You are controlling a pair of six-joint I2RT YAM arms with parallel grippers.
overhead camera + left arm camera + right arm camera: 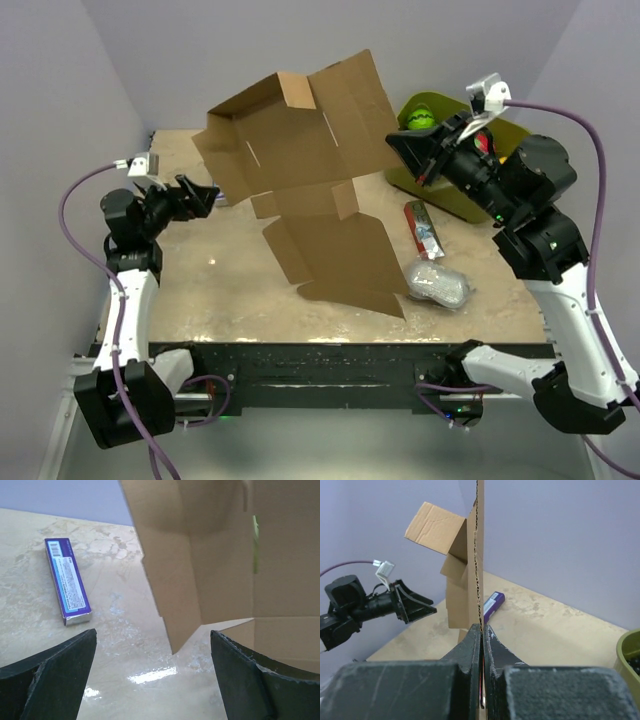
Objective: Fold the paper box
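Two wrist views catch a purple carton [67, 580] lying flat on the table [230, 290]; overhead, the paper box [300, 170] hides it. Right gripper [481, 632] pinches the box's edge, holding it unfolded above mid-table. Left gripper [208, 193] jaws spread, beside a flap, not touching.

Purple carton [67, 580]; green bin [626, 652]; red packet [422, 228] near clear bag [437, 283].
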